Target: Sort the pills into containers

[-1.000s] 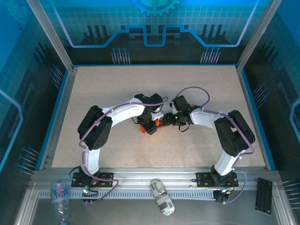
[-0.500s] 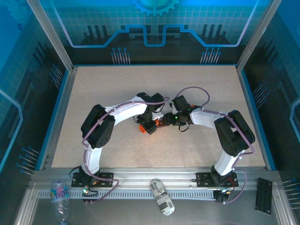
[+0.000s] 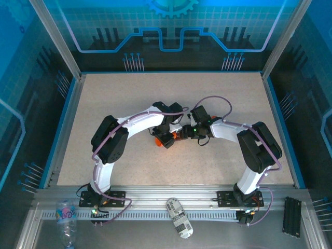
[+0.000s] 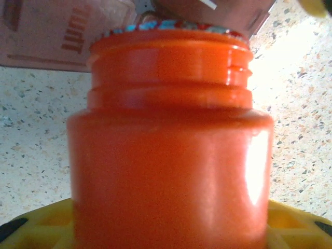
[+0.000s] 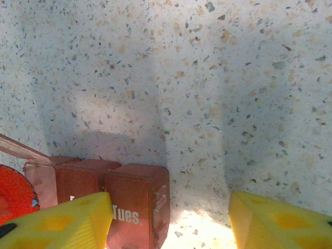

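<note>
Guide: Speckled beige table [image 3: 104,98] inside a blue-lit enclosure is your work surface. In the overhead view, both arms bend inward, and their grippers meet near the middle of the table.

Operator: What does the left side show?

Guide: Your left gripper [image 3: 166,139] is closed on the orange bottle [image 4: 171,155]. On the left wrist camera, the bottle's body sits between the yellow fingers [image 4: 39,228], with its threaded neck pointing away from the lens and no cap on it. Coloured scraps of a torn seal show at the rim of the mouth. Just past the mouth lies the red-brown box [image 4: 52,36]. It is very near the bottle, but you cannot tell from this view whether the two touch.

Operator: And further right?

Guide: On the right wrist camera, the box sits at the lower left. Its compartments stand side by side, and one is marked "Tues". The bottle's mouth shows at the far left edge, just beside the box. Your right gripper [image 5: 171,215] stands partly open and has hold of nothing. One yellow finger overlaps the near side of the box. The other finger is well off to the right, with bare table between it and the box. You cannot tell whether the nearer finger touches the box.
</note>
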Robot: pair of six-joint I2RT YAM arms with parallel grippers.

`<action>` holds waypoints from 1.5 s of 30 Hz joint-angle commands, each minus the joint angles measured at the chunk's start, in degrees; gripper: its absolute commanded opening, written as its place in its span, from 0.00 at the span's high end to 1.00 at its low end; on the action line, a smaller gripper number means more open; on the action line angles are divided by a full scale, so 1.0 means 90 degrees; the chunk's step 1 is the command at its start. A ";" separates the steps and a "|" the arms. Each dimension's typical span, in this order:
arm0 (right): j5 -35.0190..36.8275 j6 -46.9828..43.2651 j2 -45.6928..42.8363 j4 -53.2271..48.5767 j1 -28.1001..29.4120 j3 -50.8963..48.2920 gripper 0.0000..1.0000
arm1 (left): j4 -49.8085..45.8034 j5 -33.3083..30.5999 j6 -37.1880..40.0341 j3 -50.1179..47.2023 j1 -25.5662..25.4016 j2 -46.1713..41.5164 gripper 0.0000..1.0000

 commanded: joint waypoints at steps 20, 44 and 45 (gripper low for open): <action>0.0181 0.0063 0.0267 -0.0281 0.0118 -0.0082 0.38 | -0.0799 -0.0136 0.0051 0.0610 -0.0066 0.0340 1.00; 0.0182 0.0070 0.0259 -0.0274 0.0113 -0.0097 0.38 | -0.0939 -0.0107 0.0104 0.0681 -0.0065 0.0495 1.00; 0.0185 0.0071 0.0264 -0.0281 0.0113 -0.0098 0.38 | -0.0918 -0.0109 0.0099 0.0660 -0.0067 0.0484 1.00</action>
